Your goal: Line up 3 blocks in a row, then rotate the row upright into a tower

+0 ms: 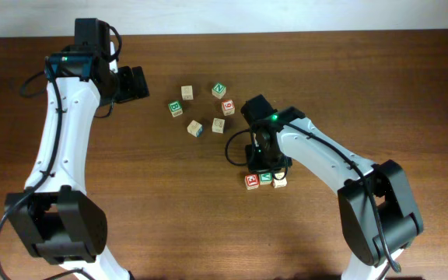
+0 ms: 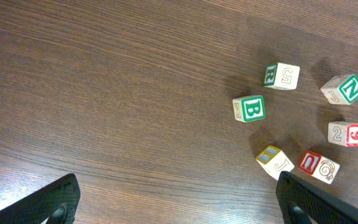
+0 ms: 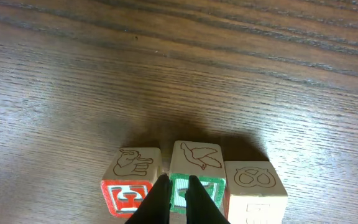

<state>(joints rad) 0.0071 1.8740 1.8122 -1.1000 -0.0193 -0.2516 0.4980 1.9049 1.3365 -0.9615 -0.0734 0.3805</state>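
Overhead, we see the left arm [image 1: 57, 132] stretched away, its left gripper [image 1: 136, 82] spread wide; the right arm [image 1: 325, 152] bends down over three blocks [image 1: 264, 180] in a row. At the left wrist, loose blocks [image 2: 252, 108] lie ahead to the right. At the right wrist, the right gripper [image 3: 178, 186] is pinched nearly shut before the green block [image 3: 196, 163].

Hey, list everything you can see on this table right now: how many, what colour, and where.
table: one, dark brown wood, under everything.
loose blocks: seven, pale wood with green, red or blue markings, scattered in the upper middle of the overhead view.
row of blocks: three, pale wood, near faces red, green and plain, side by side under the right arm.
left gripper: one, black, open, empty, left of the loose blocks.
right gripper: one, black, shut, tips at the green-faced middle block.
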